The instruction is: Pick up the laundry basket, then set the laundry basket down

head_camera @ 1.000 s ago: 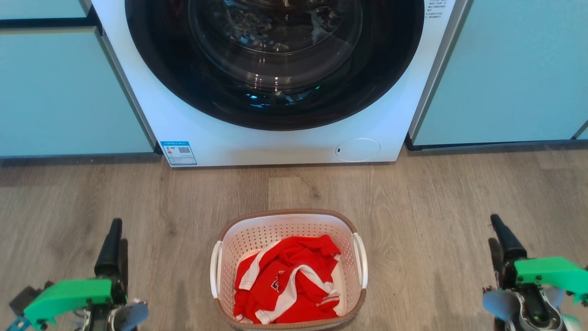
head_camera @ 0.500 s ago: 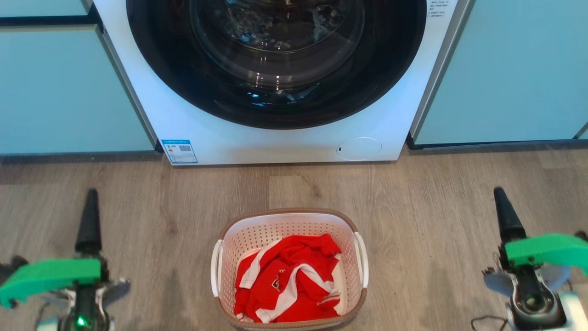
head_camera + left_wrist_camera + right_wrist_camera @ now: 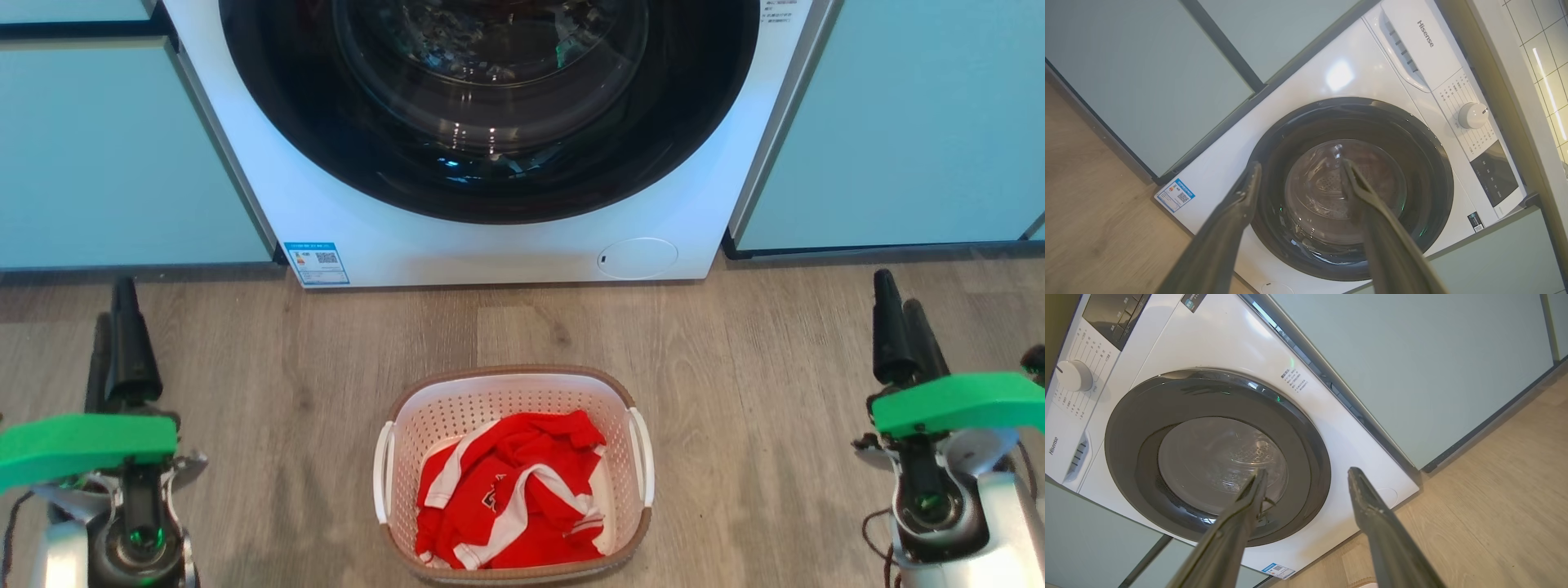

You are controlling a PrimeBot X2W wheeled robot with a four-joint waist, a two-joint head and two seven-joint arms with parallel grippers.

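Observation:
The laundry basket (image 3: 457,404), white with perforated walls, a brown rim and white side handles, stands on the wood floor at the lower middle of the head view. A red and white garment (image 3: 510,502) lies inside it. My left gripper (image 3: 114,306) hangs well to the basket's left, its fingers pointing toward the washing machine. In the left wrist view the left gripper (image 3: 1300,173) is open and holds nothing. My right gripper (image 3: 898,294) is far to the basket's right. The right gripper (image 3: 1306,473) also stands open and empty. Neither touches the basket.
A white washing machine (image 3: 384,237) with a dark round door (image 3: 490,106) stands just behind the basket. Pale green cabinet fronts (image 3: 106,163) flank it on both sides. Bare wood floor (image 3: 759,392) lies between the basket and each gripper.
Both grippers have moved mainly upward and stayed open. The basket has kept its place; the camera shifted slightly.

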